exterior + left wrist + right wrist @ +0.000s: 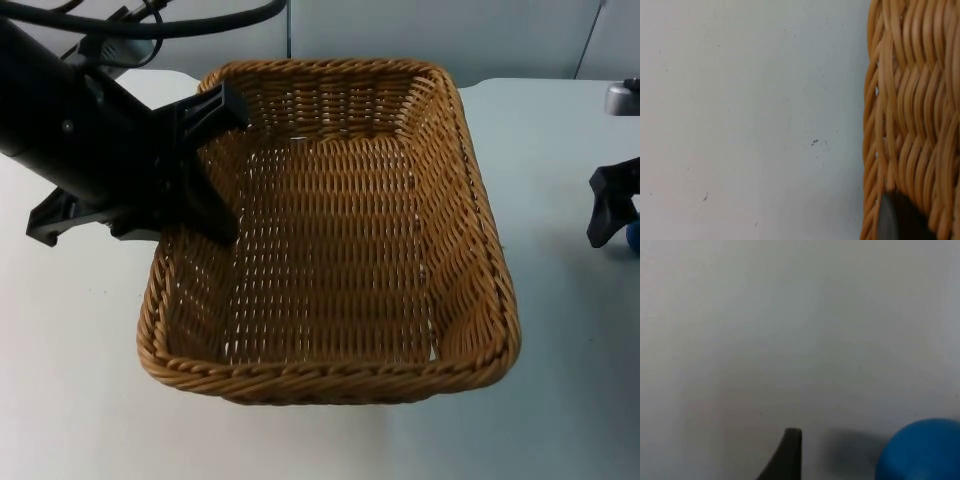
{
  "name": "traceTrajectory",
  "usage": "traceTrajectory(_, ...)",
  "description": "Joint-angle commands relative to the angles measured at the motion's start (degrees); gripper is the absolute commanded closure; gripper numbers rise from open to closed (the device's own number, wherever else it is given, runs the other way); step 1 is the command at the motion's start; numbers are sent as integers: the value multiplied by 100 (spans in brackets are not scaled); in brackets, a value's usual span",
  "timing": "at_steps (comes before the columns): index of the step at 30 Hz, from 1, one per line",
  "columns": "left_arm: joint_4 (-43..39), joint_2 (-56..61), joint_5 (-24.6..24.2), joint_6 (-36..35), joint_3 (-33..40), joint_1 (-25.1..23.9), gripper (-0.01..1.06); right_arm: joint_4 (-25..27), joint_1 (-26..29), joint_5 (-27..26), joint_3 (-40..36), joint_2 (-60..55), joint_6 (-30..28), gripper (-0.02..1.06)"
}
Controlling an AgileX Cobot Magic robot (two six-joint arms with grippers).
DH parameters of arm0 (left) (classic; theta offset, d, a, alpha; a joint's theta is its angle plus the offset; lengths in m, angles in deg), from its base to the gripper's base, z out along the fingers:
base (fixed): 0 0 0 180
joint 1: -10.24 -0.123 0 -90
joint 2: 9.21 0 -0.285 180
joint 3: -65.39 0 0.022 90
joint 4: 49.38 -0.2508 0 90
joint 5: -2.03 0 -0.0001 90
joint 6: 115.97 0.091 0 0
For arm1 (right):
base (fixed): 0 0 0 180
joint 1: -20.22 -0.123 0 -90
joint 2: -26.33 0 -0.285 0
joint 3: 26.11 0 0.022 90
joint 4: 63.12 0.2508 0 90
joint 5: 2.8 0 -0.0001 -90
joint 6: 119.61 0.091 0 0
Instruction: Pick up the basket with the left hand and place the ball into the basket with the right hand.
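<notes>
A tan wicker basket (330, 385) hangs above the table in the top view, and nothing lies inside it. My left gripper (205, 165) is shut on its left wall, one finger inside and one outside. In the left wrist view the woven wall (910, 100) stands right beside a black fingertip (895, 220). A blue ball (632, 236) rests on the table at the far right edge. My right gripper (622, 226) is low beside it, open. The right wrist view has the ball (922, 452) a short gap away from one black fingertip (790, 455), not touching it.
The white table (80, 400) stretches around the basket, with a grey partition wall (500, 30) behind it. The left arm's black body (70, 130) reaches in from the upper left.
</notes>
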Motion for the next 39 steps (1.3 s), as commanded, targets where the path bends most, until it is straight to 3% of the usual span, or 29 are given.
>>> traceTrajectory(1,148,77,-16,76,9,-24,105,9,21,-78,35,-53,-3,27)
traceTrajectory(3,148,77,-16,76,9,-24,105,9,21,-104,35,-53,112,39)
traceTrajectory(8,148,77,-16,76,9,-24,105,9,21,-73,35,-53,112,53)
traceTrajectory(13,148,77,-16,76,9,-24,105,9,21,-48,35,-53,121,55)
traceTrajectory(16,148,77,-16,76,9,-24,105,-42,21,-48,35,-53,295,74)
traceTrajectory(18,148,77,-16,76,9,-24,105,-97,21,-25,35,-53,295,97)
traceTrajectory(19,148,77,-16,76,9,-24,105,-97,21,-25,35,-53,295,97)
traceTrajectory(20,148,77,-16,76,9,-24,105,-124,21,-11,35,-53,295,105)
traceTrajectory(29,148,68,-5,77,9,-24,105,-93,21,255,35,536,270,105)
traceTrajectory(39,136,65,51,77,9,-24,105,-83,-319,538,35,2382,109,105)
